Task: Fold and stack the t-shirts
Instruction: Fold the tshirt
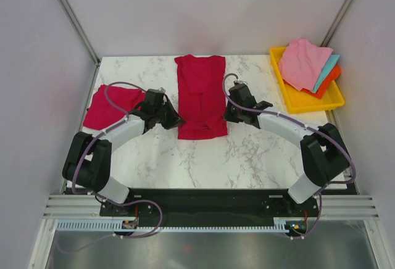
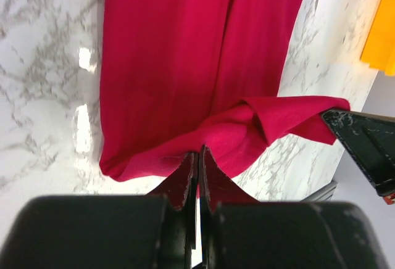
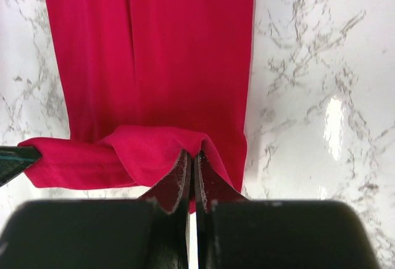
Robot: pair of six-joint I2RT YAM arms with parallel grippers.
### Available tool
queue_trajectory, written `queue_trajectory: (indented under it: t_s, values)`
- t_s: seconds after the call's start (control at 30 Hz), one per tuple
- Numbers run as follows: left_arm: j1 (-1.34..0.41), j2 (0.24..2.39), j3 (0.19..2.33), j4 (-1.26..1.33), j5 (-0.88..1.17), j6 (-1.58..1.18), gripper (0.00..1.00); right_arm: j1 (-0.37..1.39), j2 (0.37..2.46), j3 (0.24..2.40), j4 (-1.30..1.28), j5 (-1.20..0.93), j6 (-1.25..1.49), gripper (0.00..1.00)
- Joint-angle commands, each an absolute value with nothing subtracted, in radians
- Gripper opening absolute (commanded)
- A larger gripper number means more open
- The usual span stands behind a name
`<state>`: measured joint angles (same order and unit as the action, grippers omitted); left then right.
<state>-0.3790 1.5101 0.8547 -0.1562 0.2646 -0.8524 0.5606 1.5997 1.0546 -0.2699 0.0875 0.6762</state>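
**Crimson t-shirt (image 1: 201,90) gripped at its near hem**

The left gripper (image 1: 174,121) has its fingers pressed tight together, pinching the hem's near-left corner. The right gripper (image 1: 227,116) does the same at the near-right corner, clamped flat on the cloth. Between them the soft hem bunches into a rolled ridge. The rest of the t-shirt lies flat at the centre of the glossy marble tabletop (image 1: 247,158) — a long, narrow strip with a crease down its length. A second t-shirt (image 1: 111,105), the same crimson, lies as a smaller patch by the left edge. At the right, a yellow tray (image 1: 296,103) holds pink, teal and orange cloths.
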Motion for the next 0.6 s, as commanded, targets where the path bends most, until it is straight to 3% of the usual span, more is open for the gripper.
queue_trajectory:
  t_s: [0.0, 0.57]
  values:
    - [-0.353, 1.557, 0.943, -0.135, 0.273, -0.880, 0.02, 0.535, 1.653, 1.143, -0.264, 0.054, 0.666, 0.00]
    - [-0.284, 1.773, 1.155, -0.117, 0.304, -0.890, 0.02, 0.454, 1.851, 1.327, -0.261, 0.035, 0.689, 0.00]
